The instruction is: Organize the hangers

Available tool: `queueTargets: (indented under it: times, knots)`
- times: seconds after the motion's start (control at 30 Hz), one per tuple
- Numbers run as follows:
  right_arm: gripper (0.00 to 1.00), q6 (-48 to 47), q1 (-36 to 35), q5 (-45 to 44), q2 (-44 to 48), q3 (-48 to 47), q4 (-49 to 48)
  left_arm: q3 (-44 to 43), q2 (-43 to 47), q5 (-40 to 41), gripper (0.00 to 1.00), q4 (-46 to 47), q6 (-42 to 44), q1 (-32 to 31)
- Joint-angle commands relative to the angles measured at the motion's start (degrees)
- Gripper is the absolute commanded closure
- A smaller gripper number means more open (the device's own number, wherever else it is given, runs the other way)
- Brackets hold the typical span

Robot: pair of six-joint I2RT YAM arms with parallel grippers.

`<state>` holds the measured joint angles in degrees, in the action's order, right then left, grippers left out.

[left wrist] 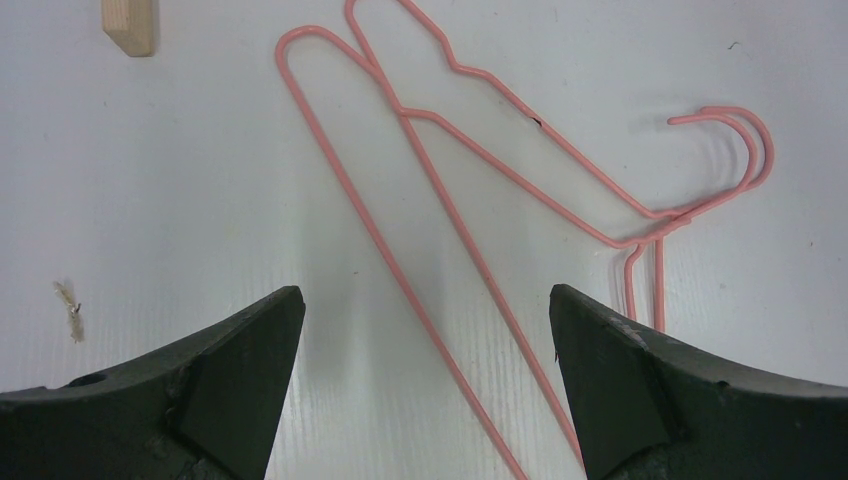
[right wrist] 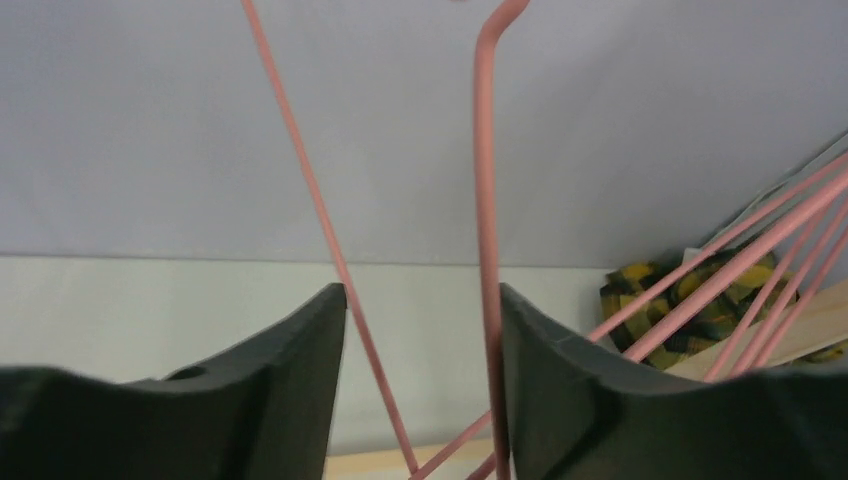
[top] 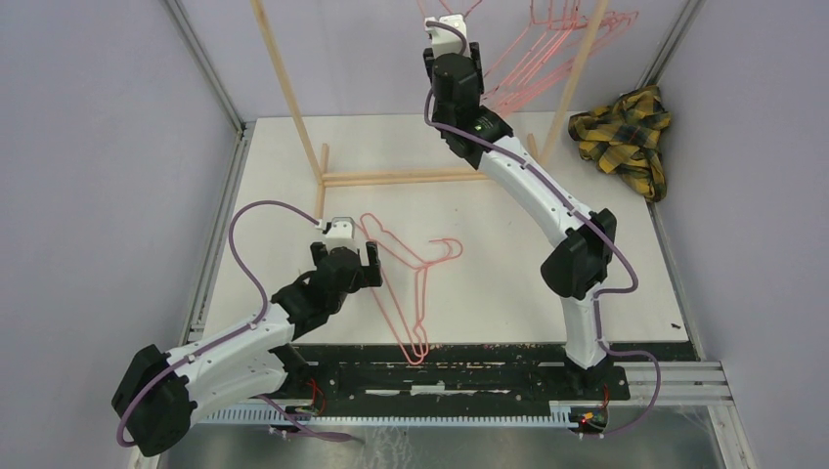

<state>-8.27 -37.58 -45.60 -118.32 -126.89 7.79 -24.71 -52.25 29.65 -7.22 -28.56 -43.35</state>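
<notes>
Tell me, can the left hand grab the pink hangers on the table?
Probably yes. The open left hand is right over the two pink hangers, their wires lie between its fingers, and nothing covers them.

Smooth, pink-coated wire hangers (left wrist: 655,225); pale, unvarnished wooden rack (top: 391,178); matt white bench (top: 489,293), faintly ribbed; soft, rumpled yellow-black plaid cloth (top: 626,127).

**Where your three cameras look**

Your top camera sits high, well back from the wooden rack (top: 401,178) on its near side, looking down at it. Your left wrist camera points down, close over the table (left wrist: 150,200) in front of the rack, sharing the lying hangers (left wrist: 405,112) and a rack foot (left wrist: 131,26) with the top view. Your right wrist camera looks slantwise down, close among the hung hangers (right wrist: 487,200) on the rack, also shared.
</notes>
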Motion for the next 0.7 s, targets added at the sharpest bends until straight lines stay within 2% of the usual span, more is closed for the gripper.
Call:
queueTargets:
  times: [0.0,0.03,0.07,0.13,0.3,0.43,0.67]
  knots:
    - [0.33,3.9,-0.2,0.2,8.4,5.8,-1.3,-1.2,-0.2,1.0,0.01,1.7,-0.9,0.0]
    - [0.25,4.1,-0.3,0.8,10.6,8.4,-2.1,-1.2,-0.2,0.9,0.01,1.7,-0.8,0.0]
    - [0.11,4.4,-0.4,1.4,13.1,11.7,-3.6,-1.3,-0.2,0.9,0.01,1.8,-0.7,0.0]
    - [0.01,3.9,-0.9,4.2,18.6,18.6,-7.4,-1.2,-0.3,0.9,0.01,1.9,-0.7,0.0]
    - [0.00,4.3,-1.8,11.0,30.3,28.8,-10.8,-1.0,-1.1,0.8,0.01,2.4,-0.7,0.0]
    - [0.00,3.9,-2.1,15.9,37.2,33.3,-11.2,-0.9,-2.5,0.9,0.01,3.3,-0.9,0.1]
    - [0.00,6.1,-2.6,27.0,45.1,35.0,-2.6,-1.0,-6.1,0.6,0.01,4.6,-1.2,0.1]
